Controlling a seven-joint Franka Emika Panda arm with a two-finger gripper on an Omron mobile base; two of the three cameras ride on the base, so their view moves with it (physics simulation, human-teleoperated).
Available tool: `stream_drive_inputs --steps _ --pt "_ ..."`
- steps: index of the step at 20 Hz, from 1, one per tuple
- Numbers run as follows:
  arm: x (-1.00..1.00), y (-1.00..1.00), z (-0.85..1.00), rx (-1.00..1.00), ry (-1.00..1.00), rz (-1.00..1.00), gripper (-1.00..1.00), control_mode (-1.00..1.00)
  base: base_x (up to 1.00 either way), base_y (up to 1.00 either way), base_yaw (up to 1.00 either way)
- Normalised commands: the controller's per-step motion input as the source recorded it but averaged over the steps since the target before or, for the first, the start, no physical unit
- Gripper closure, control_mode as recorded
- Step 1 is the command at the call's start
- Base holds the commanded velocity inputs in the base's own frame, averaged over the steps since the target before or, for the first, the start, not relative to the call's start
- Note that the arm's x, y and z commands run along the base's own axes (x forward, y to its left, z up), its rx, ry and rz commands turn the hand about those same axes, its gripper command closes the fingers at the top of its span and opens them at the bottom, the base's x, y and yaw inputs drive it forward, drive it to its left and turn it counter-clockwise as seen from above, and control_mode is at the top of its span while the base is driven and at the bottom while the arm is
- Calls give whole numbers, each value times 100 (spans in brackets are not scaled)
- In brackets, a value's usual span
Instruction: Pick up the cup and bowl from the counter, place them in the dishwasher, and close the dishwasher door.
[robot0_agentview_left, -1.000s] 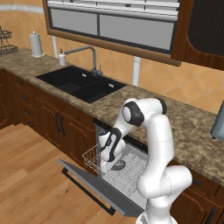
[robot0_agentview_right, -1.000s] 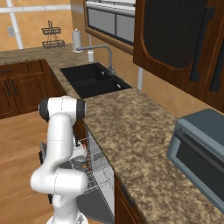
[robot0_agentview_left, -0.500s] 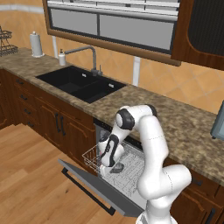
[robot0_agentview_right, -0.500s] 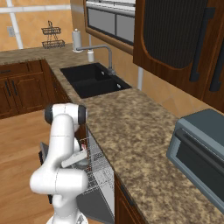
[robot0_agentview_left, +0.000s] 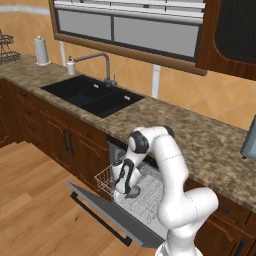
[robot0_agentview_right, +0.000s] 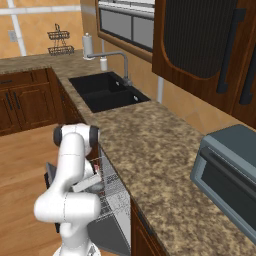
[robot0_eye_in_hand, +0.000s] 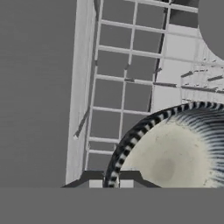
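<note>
My gripper (robot0_agentview_left: 126, 188) reaches down into the open dishwasher (robot0_agentview_left: 142, 192) and is shut on the rim of the bowl (robot0_agentview_left: 134, 191). In the hand view the bowl (robot0_eye_in_hand: 175, 162) shows a dark striped rim and a speckled pale inside, with its rim pinched between my gripper (robot0_eye_in_hand: 110, 183) fingertips, low over the white wire rack (robot0_eye_in_hand: 122, 83). From the right base view the gripper (robot0_agentview_right: 94, 184) sits over the rack (robot0_agentview_right: 114, 200). The dishwasher door (robot0_agentview_left: 102, 210) hangs open and down. The cup is hidden; a rounded grey shape (robot0_eye_in_hand: 214, 24) nearby cannot be identified.
The speckled counter (robot0_agentview_left: 200, 142) runs above the dishwasher. A black double sink (robot0_agentview_left: 95, 95) with a tap lies to the left, a soap bottle (robot0_agentview_left: 71, 66) and paper roll (robot0_agentview_left: 41, 51) beyond it. A grey oven-like appliance (robot0_agentview_right: 225, 175) stands on the counter at right. Wood floor spreads in front.
The arm has only shifted slightly, keeping the bowl low at the rack. The gripper stays shut on the bowl.
</note>
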Motion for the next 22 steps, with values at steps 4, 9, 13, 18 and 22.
stream_drive_inputs --steps 4,9,13,18,22 --pt "23 0 -46 0 0 0 100 -100 0 0 0" --pt "3 -3 -12 0 -5 0 -100 -100 0 0 0" --pt "-17 0 46 0 -15 0 -100 -100 0 0 0" --pt "-84 44 36 0 -14 3 -100 -100 0 0 0" --pt "-34 79 -17 -6 1 11 -100 -100 0 0 0"
